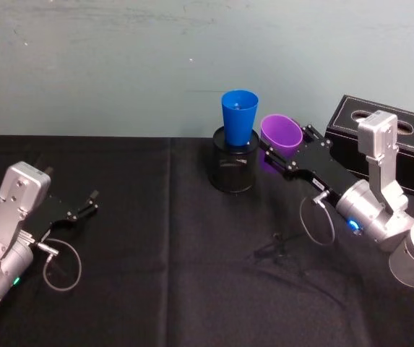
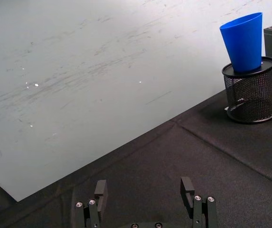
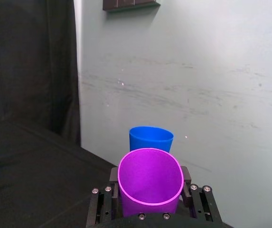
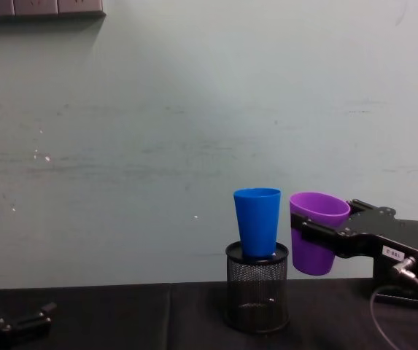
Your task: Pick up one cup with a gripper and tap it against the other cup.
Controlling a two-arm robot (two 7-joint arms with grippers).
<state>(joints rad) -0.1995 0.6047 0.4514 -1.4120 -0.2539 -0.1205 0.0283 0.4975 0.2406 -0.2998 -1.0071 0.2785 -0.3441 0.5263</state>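
The purple cup (image 1: 280,132) hangs upright above the table, with my right gripper (image 1: 282,149) shut on its sides. The blue cup (image 1: 239,116) stands upright on an upside-down black wire-mesh pen holder (image 1: 234,170). In the chest view the purple cup (image 4: 316,233) is just right of the blue cup (image 4: 257,221), rims at nearly the same height and a narrow gap between them. From the right wrist, the purple cup (image 3: 150,183) sits between the fingers (image 3: 187,186) with the blue cup (image 3: 150,139) right behind it. My left gripper (image 1: 91,201) rests open and empty at the table's left.
A black box (image 1: 409,144) with oval openings stands at the back right, behind my right arm. Black cloth (image 1: 163,267) covers the table and a pale wall rises close behind it. From the left wrist, the blue cup (image 2: 244,42) and the holder (image 2: 252,92) are far off.
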